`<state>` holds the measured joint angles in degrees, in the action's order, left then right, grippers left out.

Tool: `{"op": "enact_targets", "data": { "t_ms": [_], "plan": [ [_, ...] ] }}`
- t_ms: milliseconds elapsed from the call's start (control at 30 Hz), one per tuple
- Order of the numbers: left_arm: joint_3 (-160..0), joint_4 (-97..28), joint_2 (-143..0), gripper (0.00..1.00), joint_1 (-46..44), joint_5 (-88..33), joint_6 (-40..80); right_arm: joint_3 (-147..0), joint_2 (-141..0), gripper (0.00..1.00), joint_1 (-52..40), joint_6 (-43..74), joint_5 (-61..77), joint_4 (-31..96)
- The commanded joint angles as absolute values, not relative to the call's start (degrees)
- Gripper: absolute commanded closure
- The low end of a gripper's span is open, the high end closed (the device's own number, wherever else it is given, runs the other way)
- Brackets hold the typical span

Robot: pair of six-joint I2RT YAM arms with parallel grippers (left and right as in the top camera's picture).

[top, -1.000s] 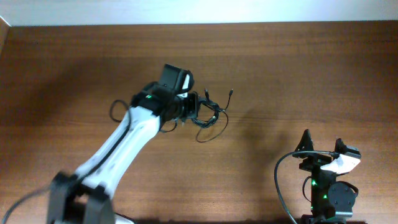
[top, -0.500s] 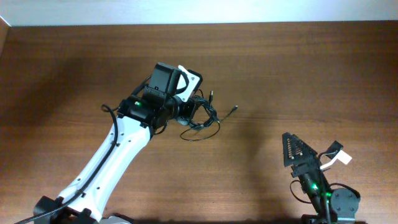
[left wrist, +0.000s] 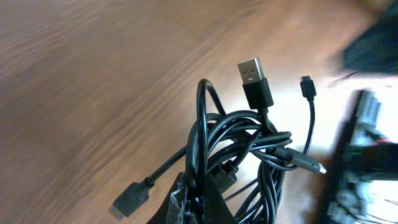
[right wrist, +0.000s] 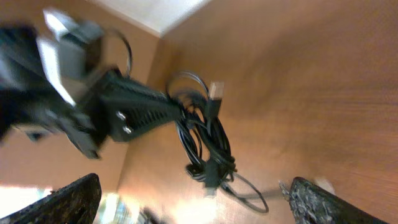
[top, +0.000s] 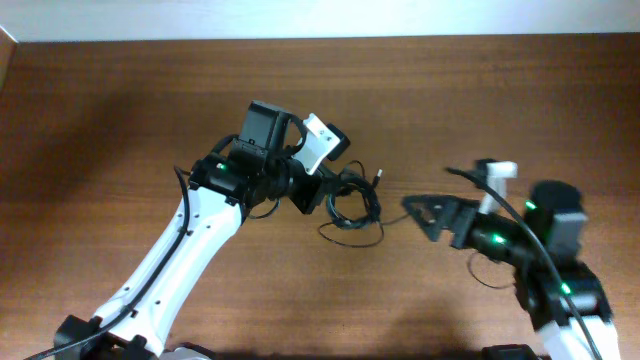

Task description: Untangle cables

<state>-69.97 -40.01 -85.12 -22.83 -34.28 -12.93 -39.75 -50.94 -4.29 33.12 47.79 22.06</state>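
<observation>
The left jaws are closed on the cables (left wrist: 249, 134), pinching the knotted bundle at its near end. From the pinch the strands fan outward, with a broad flat plug (left wrist: 252, 70) standing uppermost and a smaller plug (left wrist: 307, 83) on a thin strand beside it. The right jaws stand fully apart and hold nothing. In the right wrist view we find the bundle hanging ahead of those jaws, about midway between the two fingers (right wrist: 65, 199). Its long axis runs from the left pinch downward, across the line on which the right jaws would close. Overhead, the bundle lies between the two arms near the middle of the worktop (top: 120, 100). It is held at the tip of the left arm (top: 200, 250), and is near but apart from the tip of the right arm (top: 545, 250), which points at it from the robot's right. The bundle appears raised off the worktop; whether its lowest loop touches the wood we cannot tell. We judge the right arm the one to act: a straight advance on its present heading should bring a loose loop or free plug between its jaws. Closing on several strands together risks tightening the knot.
</observation>
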Motion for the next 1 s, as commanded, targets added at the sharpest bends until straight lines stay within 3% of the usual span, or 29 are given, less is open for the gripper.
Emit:
{"op": "enact_targets", "data": {
  "t_ms": [0, 100, 133, 200, 233, 333, 467, 567, 667, 967],
  "plan": [
    [-70.67, -39.79, -84.62, 1.0, -22.7, -42.74, -13.08, -40.45, -59.46, 0.05, -11.55, 28.67, 45.95, 17.82],
    [-70.67, -39.86, -84.62, 1.0, -22.7, -45.32, -12.43, -40.45, -64.69, 0.15, -16.49, 28.67, 37.63, 14.81],
    [-70.67, -39.86, -84.62, 1.0, -22.7, -45.69, -12.01, -40.45, -65.45, 0.24, -17.76, 28.64, 37.63, 13.32],
    [-70.67, -39.57, -84.62, 1.0, -22.7, -47.7, -11.2, -40.45, -65.98, 0.52, -19.66, 25.98, 37.67, 11.68],
    [-70.67, -39.53, -84.62, 1.0, -22.7, -49.78, -11.22, -40.45, -65.93, 0.75, -20.29, 25.89, 38.79, 11.38],
    [-70.65, -39.75, -84.62, 1.0, -22.7, -44.38, -11.22, -40.45, -65.41, 0.95, -20.12, 25.87, 48.93, 7.7],
    [-70.54, -39.75, -84.64, 1.0, -22.7, -34.39, -11.22, -40.45, -63.86, 0.96, -18.65, 25.91, 62.35, -1.74],
    [-70.54, -39.22, -84.64, 1.0, -22.72, -34.11, -11.18, -40.45, -63.83, 0.96, -17.5, 27.81, 72.99, -12.78],
    [-70.54, -38.48, -84.64, 1.0, -22.72, -43.4, -11.22, -40.45, -64.12, 0.96, -17.61, 35.31, 73.73, -24.67],
    [-70.32, -37.28, -84.75, 1.0, -19.97, -34.04, -7.6, -40.45, -64.12, 0.96, -17.54, 37.8, 70.02, -29.39]
  ]
}}
